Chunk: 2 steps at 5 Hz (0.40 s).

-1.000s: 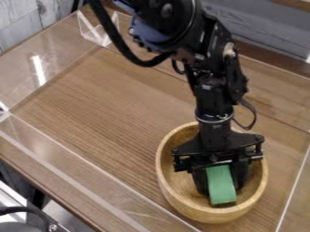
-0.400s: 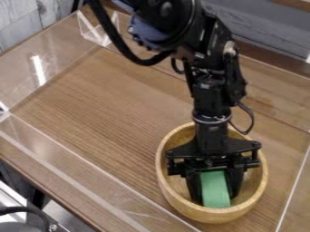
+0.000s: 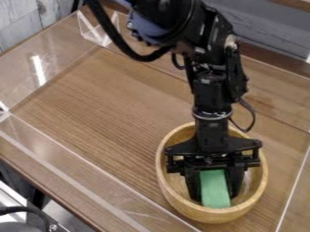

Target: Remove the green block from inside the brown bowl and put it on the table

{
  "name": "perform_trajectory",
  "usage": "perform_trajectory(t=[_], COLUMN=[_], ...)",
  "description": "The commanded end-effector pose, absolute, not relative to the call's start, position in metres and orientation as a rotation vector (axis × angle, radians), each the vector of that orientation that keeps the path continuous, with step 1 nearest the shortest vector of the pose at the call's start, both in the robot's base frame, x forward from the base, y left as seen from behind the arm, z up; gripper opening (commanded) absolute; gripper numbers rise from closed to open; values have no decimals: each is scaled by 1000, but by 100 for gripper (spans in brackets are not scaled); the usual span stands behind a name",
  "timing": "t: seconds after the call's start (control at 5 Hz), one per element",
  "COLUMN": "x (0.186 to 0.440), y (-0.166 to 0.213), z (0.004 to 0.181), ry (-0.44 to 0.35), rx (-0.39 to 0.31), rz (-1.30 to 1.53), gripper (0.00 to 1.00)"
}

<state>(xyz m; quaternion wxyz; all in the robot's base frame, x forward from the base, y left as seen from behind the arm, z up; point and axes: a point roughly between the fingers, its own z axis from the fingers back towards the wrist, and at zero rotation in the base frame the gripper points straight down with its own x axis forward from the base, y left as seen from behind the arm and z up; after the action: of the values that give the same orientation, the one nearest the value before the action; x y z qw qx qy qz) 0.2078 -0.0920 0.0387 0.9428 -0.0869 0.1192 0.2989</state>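
Hand [image 3: 216, 169]: fingers pinched on green block [image 3: 217, 188], pointing steeply down into brown bowl [image 3: 177, 196].
Change vs 1 s ago: block sat tilted, low end near bowl's front side; now hangs more upright, centred under hand. Arm barely shifted.
Block loc: inside bowl, lower end at or just off bowl floor; can't tell which.
Meaning: grip looks secure, lift only starting; block not yet over rim.
Counter [image 3: 109, 100]: bare wood left of bowl, likely drop spot.

Bare table [image 3: 109, 109] left of bowl [image 3: 176, 195] offers free room; clear walls [image 3: 72, 32], apparently low, bound it.
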Motion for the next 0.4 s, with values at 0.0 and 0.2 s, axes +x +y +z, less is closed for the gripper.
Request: perform_trajectory(t=[0.0, 0.2], x=[220, 218], y=[-92, -91], z=[61, 65], ry=[181, 194], rx=[-219, -219], rz=[600, 597], gripper=[0, 0])
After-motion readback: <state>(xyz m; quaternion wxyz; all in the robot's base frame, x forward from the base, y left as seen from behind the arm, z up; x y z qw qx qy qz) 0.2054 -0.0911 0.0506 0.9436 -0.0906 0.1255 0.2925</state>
